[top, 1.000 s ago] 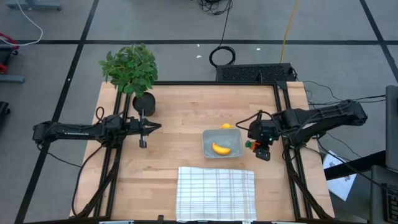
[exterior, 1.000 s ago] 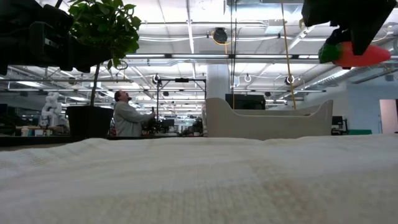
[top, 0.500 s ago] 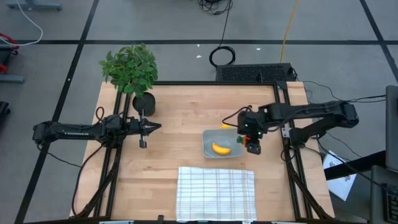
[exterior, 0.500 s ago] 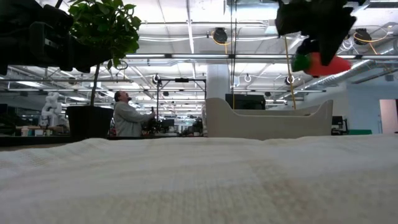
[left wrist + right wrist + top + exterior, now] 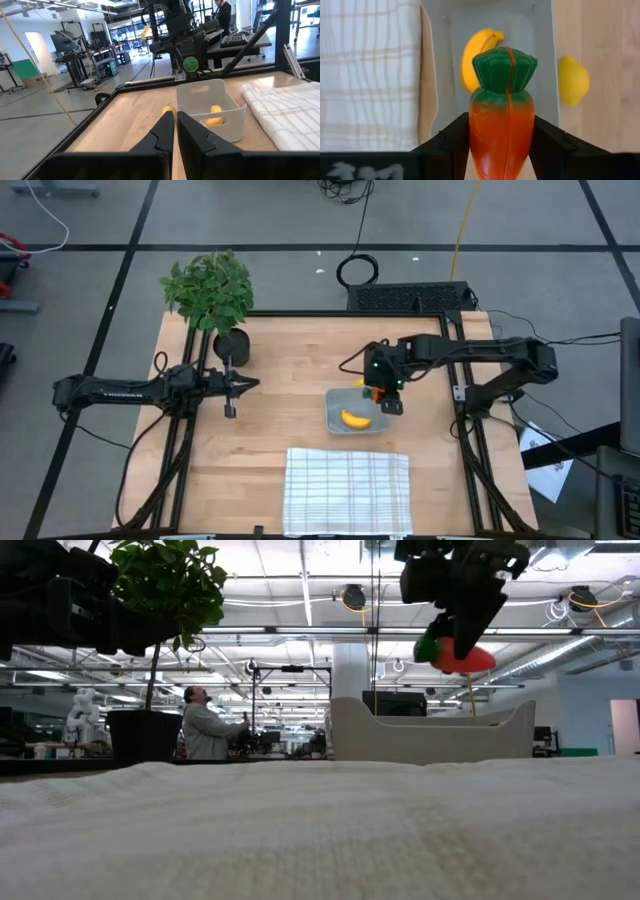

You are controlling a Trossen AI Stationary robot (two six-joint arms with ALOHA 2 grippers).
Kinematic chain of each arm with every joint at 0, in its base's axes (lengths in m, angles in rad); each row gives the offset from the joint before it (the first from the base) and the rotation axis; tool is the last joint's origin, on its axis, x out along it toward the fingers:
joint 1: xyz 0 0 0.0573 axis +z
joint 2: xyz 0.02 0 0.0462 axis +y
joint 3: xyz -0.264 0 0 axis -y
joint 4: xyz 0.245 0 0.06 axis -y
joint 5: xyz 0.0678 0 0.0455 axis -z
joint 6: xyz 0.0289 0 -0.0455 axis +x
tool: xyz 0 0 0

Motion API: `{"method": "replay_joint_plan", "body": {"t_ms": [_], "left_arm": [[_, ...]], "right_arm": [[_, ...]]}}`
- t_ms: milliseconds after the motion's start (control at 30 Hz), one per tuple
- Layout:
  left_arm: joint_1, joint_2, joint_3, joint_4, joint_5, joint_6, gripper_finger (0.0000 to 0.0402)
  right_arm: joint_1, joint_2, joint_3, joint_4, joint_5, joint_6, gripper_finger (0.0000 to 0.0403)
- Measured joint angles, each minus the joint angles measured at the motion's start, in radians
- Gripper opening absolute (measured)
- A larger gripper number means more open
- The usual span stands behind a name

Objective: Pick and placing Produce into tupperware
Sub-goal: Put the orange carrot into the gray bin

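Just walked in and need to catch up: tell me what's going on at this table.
The right gripper holds the toy carrot in the air above the tupperware, apparently about to drop it in. The banana already lies in the container, while the lemon sits on the wooden table just outside its far wall. The left gripper is shut and idle near the potted plant. A checked cloth lies at the table's front edge.

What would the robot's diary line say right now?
right gripper: holding carrot above tupperware | banana: inside | lemon: on table beside it | left gripper: shut, waiting
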Motion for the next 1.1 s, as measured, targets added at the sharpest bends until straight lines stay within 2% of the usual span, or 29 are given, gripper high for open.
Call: {"method": "replay_joint_plan", "body": {"t_ms": [300,567,933,1100], "left_arm": [[0.0,0.0,0.0,-0.025,0.0,0.011,0.0026],[0.0,0.0,0.0,-0.045,0.0,0.01,0.0026],[0.0,0.0,0.0,-0.045,0.0,0.01,0.0026],[0.0,0.0,0.0,-0.045,0.0,0.01,0.0026]], "right_arm": [[0.038,0.112,-0.004,0.084,0.0,-0.088,0.0155],[0.053,0.134,-0.066,0.155,0.0,-0.143,0.0155],[0.039,0.134,-0.159,0.29,0.003,0.061,0.0155],[0.04,0.134,-0.204,0.344,0.003,0.102,0.0155]]}}
